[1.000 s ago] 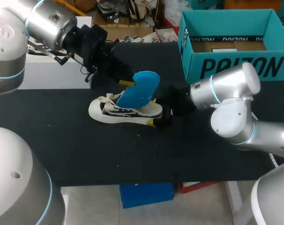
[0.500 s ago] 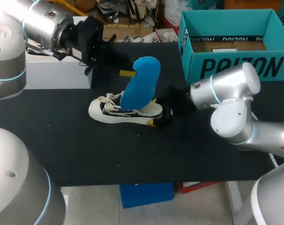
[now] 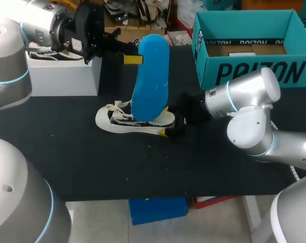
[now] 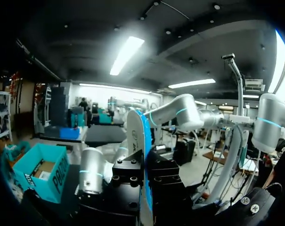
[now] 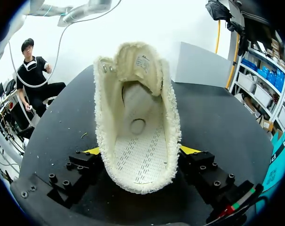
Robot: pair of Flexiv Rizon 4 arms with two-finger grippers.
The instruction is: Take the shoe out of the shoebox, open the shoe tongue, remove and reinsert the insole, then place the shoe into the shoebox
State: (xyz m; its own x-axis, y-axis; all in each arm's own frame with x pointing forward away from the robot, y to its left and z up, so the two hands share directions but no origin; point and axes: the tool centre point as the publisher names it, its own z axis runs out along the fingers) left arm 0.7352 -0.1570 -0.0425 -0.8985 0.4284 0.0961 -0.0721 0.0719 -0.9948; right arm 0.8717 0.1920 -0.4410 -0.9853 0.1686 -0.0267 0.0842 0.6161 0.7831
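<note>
A white low-top shoe (image 3: 135,120) lies on the black table (image 3: 92,162), toe to the left. My right gripper (image 3: 173,125) is shut on its heel. In the right wrist view the yellow fingertips (image 5: 92,150) press both sides of the shoe (image 5: 137,122), whose inside shows a bare perforated footbed. My left gripper (image 3: 132,58) is shut on the upper edge of the blue insole (image 3: 151,76), which hangs upright over the shoe. The left wrist view shows the insole (image 4: 141,141) edge-on between the left gripper's (image 4: 143,173) black fingers. The open teal shoebox (image 3: 249,71) stands at the back right.
A white box (image 3: 61,76) stands on the table at the back left, just below my left arm. My right arm (image 3: 249,111) lies low across the table's right side, in front of the shoebox. The table's front edge (image 3: 142,195) is near.
My left gripper rose, pulling the insole from a tilt over the shoe to a tall upright hang. Right arm and shoe stayed put.
</note>
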